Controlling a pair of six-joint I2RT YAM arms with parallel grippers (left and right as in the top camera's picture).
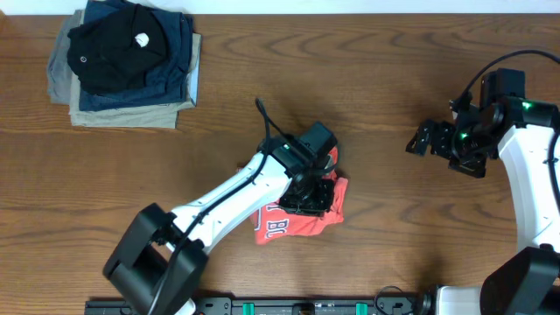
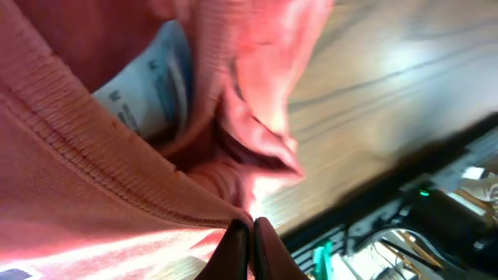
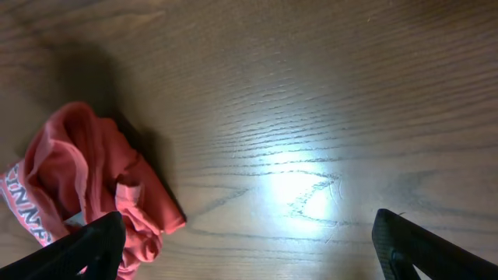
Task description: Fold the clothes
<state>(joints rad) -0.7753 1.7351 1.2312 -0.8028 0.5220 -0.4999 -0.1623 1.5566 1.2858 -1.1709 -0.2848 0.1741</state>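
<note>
**Left pincer [image 1: 308,191] clamped on the crumpled red T-shirt [image 1: 293,223]**

Seen from its own wrist camera, the left pincer [image 2: 250,233] has its two dark fingers pressed together, with a ribbed seam of the T-shirt [image 2: 78,155] running straight into the pinch. Red cloth fills most of that view, bunched in folds close to the lens. A pale printed label [image 2: 152,78] shows among the folds.

From overhead, the T-shirt lies as a small rumpled heap on the wooden table [image 1: 394,70], about mid-width and nearer the front edge than the back. The left pincer sits on the heap's upper part, its arm reaching in at a slant from the front left. White lettering [image 1: 276,229] shows on the part of the cloth nearest the front edge. The garment is bunched, not laid flat.

The right pincer [image 1: 424,140] is on the right side of the table, well apart from the T-shirt. Its wrist view shows the right pincer [image 3: 249,222] spread wide, one dark finger at each lower corner and mostly bare wood between them. The T-shirt [image 3: 85,179] appears at the left of that picture, beside the left finger, with part of its lettering [image 3: 19,202] visible.

A stack of folded garments [image 1: 131,66] rests at the far left corner, black on top, then navy, then khaki.
</note>
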